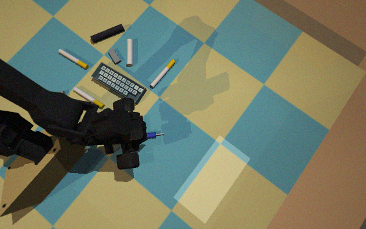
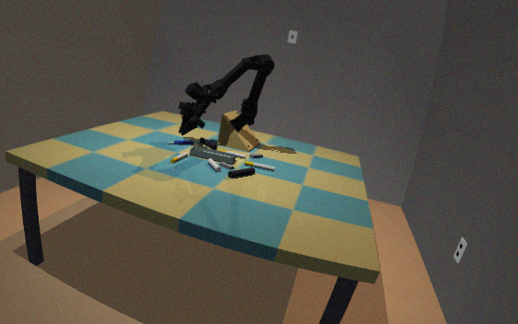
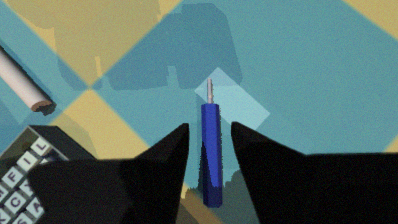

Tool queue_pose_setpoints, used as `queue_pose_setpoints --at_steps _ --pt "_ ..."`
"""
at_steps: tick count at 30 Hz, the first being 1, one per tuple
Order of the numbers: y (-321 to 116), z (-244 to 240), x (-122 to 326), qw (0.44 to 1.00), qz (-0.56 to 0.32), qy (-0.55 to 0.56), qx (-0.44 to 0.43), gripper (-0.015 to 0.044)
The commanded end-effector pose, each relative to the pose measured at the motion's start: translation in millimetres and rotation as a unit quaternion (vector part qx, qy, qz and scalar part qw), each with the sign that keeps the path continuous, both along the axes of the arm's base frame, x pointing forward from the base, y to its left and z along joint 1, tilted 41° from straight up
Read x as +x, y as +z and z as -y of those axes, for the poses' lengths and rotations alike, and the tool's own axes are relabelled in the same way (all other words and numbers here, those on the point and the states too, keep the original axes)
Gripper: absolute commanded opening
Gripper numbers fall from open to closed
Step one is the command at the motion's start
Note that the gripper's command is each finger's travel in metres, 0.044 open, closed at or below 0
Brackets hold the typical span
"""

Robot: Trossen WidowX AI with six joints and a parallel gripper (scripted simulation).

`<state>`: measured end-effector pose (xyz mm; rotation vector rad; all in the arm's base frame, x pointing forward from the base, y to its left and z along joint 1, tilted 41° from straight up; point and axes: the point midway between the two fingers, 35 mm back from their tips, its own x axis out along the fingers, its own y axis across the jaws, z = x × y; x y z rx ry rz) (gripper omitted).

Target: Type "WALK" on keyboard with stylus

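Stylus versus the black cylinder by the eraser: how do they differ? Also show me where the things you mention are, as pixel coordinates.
The stylus (image 1: 151, 135) (image 2: 183, 143) (image 3: 211, 150) is blue; the black cylinder (image 1: 107, 34) (image 2: 241, 173) is black. The stylus has a thin metal tip; the black cylinder ends bluntly. The stylus lies beneath the open gripper (image 3: 210, 125); the black cylinder lies beyond the keyboard (image 1: 119, 82) (image 2: 212, 156). Both are slender.
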<state>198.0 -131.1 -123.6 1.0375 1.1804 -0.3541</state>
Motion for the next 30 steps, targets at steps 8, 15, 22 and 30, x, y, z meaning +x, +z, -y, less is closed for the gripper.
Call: queue_pose_setpoints --at_steps 8,15,22,30 --pt "-5.4 -5.3 -2.8 1.0 -0.006 -0.001 0.003 0.015" --pt "-7.5 -7.1 -2.8 1.0 -0.006 -0.001 0.003 0.015" --pt "-9.3 -8.5 -2.9 1.0 -0.006 -0.001 0.003 0.015" --pt "-11.7 -10.5 -2.9 1.0 -0.006 -0.001 0.003 0.015"
